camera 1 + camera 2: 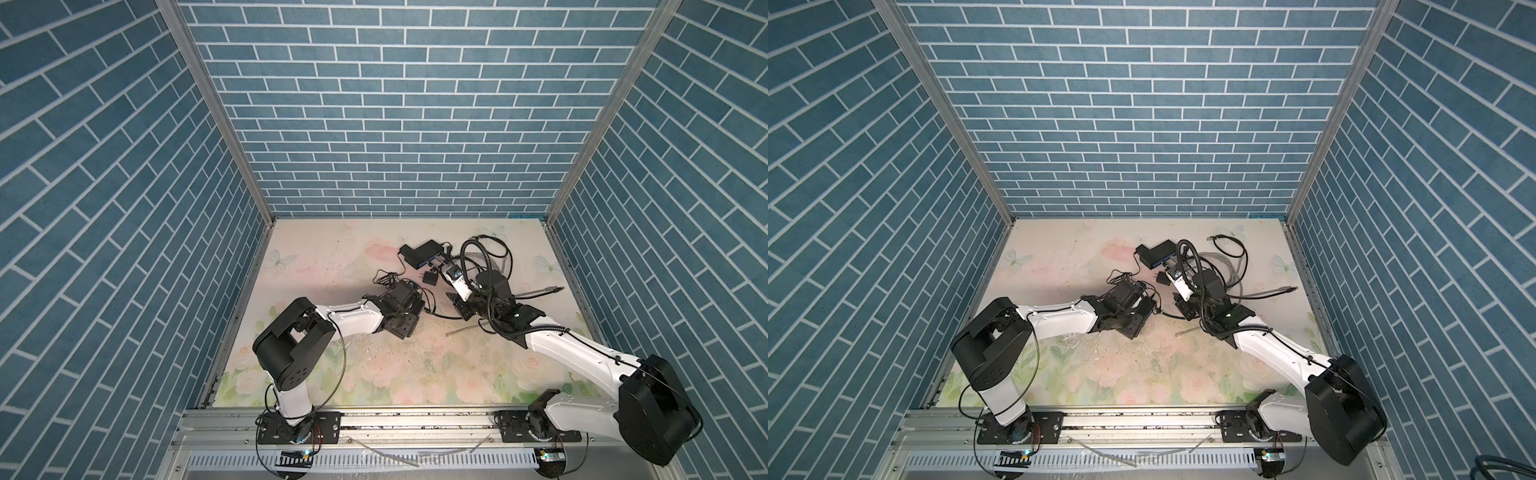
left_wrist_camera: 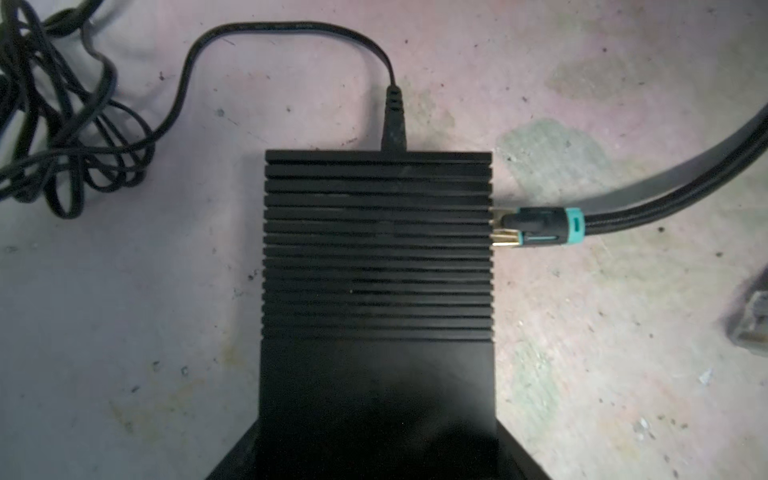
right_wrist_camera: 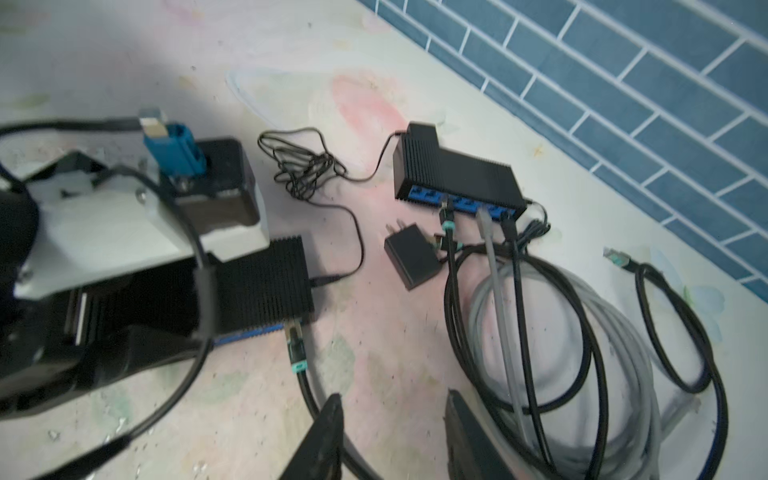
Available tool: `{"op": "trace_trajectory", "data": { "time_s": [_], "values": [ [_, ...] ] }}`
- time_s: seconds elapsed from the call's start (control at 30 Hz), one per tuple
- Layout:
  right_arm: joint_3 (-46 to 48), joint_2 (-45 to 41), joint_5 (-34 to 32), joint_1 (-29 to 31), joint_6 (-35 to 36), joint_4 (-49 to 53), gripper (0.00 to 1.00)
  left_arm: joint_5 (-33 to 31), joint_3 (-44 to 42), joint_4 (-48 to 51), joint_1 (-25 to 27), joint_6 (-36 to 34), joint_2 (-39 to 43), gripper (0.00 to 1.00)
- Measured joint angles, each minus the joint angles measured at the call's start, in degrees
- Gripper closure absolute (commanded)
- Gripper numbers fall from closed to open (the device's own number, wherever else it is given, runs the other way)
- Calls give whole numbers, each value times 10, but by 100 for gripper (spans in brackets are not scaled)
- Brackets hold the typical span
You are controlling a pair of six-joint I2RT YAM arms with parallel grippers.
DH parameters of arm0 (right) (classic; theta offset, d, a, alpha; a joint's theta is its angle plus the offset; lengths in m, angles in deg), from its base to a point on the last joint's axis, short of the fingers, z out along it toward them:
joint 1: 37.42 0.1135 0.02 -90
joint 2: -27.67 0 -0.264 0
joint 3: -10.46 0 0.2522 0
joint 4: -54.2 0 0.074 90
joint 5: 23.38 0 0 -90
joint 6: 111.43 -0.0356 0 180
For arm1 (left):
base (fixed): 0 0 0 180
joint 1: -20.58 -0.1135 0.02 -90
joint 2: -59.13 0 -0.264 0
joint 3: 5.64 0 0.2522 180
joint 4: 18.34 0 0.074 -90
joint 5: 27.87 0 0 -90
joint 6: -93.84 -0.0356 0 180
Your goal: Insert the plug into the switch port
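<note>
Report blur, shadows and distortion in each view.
Right wrist view: soft throughout, left arm most smeared. Left wrist view: fairly sharp, though shadow blackens part of the switch. Both top views: crisp, wide-angle lens splays the brick walls.

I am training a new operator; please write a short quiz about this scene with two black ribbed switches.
1. True or false: the black plug with the teal ring sits in the nearer black ribbed switch.
2. How many cables fill the blue front ports of the far black switch?
3. The right gripper is: A open; B shut on a plug; C shut on an adapter.
Key: 1 true; 2 three; 3 A.
</note>
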Motion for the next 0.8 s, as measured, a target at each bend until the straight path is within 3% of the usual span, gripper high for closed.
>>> {"op": "trace_trajectory", "data": {
  "time_s": [0.13, 0.27, 0.5, 0.8],
  "values": [
    [0, -3, 26, -5, 42, 67, 64, -15, 5, 3, -2, 0, -2, 8],
    [0, -4, 62, -9, 112, 126, 65, -23, 3, 0, -3, -6, 7, 1],
    [-1, 5, 93, -23, 216, 179, 65, -29, -27, -39, -3, -19, 88, 0],
    [-3, 66, 95, -38, 273, 240, 65, -29, -115, -170, -3, -14, 163, 0]
  ]
}}
